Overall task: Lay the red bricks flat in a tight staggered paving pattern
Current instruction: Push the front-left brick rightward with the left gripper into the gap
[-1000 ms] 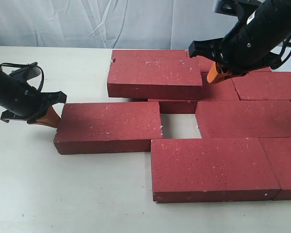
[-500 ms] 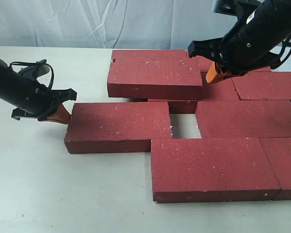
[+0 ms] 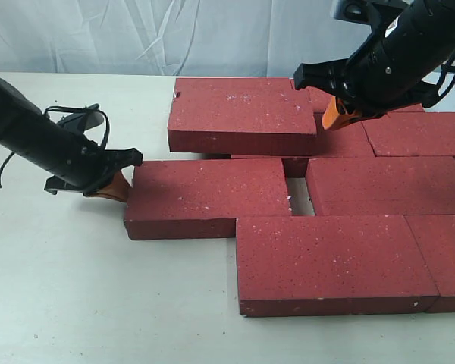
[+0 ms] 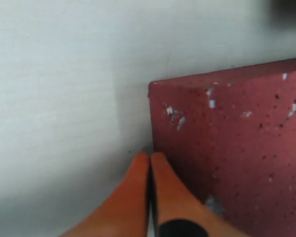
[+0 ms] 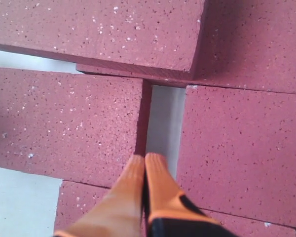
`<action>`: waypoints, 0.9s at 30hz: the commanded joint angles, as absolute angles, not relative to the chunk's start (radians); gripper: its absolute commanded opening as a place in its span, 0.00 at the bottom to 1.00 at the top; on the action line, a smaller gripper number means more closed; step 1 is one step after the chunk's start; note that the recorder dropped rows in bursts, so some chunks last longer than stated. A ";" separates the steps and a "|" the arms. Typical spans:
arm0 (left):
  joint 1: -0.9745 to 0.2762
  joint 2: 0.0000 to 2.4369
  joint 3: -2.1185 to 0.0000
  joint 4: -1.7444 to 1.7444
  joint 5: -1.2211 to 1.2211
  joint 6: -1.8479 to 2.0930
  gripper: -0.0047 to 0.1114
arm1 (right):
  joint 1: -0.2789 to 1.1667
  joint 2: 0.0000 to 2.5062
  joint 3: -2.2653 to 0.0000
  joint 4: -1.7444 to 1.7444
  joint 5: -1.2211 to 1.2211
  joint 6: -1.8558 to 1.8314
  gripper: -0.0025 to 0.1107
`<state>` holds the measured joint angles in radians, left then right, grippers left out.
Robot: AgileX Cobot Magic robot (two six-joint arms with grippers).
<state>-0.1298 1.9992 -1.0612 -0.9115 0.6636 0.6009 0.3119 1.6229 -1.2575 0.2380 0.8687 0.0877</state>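
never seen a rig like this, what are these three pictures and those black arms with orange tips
It is a robot with two black arms at a white table. The wide picture comes from a camera off the arms; the other two come from cameras on each wrist. Each arm ends in an orange-tipped gripper. The left gripper is shut and empty, its tips against the end of one red brick. The right gripper, also shut and empty, hangs above the other bricks, lying flat, with a top brick resting on them.
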 commanded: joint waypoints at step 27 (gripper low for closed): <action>-0.192 2.002 -1.096 -1.056 0.698 0.699 0.04 | 0.305 1.614 -1.254 0.236 0.857 0.080 0.01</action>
<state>-0.1880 2.0009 -1.0907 -1.0029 0.6853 0.6600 0.3119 1.6229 -1.2575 0.2380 0.8669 0.0877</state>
